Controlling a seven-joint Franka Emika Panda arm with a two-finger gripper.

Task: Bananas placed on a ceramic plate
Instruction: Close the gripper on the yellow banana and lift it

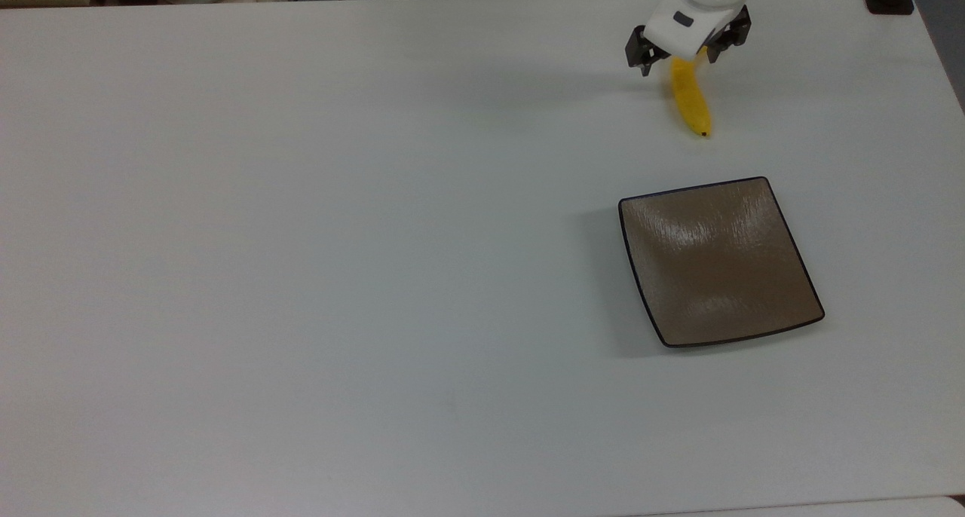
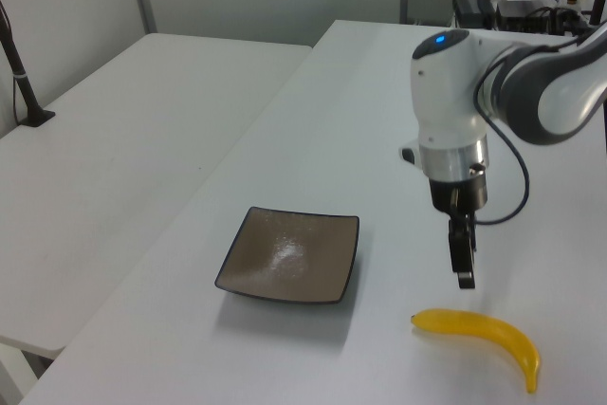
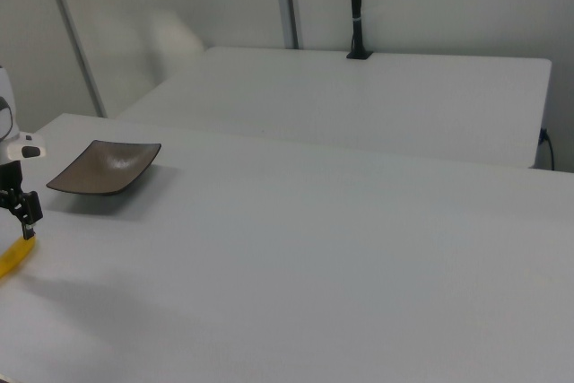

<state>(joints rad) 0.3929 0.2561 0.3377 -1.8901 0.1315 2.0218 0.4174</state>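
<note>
None of the job is done: your banana (image 1: 691,102) lies on the bench (image 1: 301,238), apart from the bare plate (image 1: 720,264). Your claw (image 1: 681,56) hangs spread wide over it; grasping and carrying remain.

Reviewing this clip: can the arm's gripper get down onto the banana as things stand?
Probably yes. The gripper hangs open just above the banana near its stem end, and the table around it is bare; the plate sits well apart.
</note>
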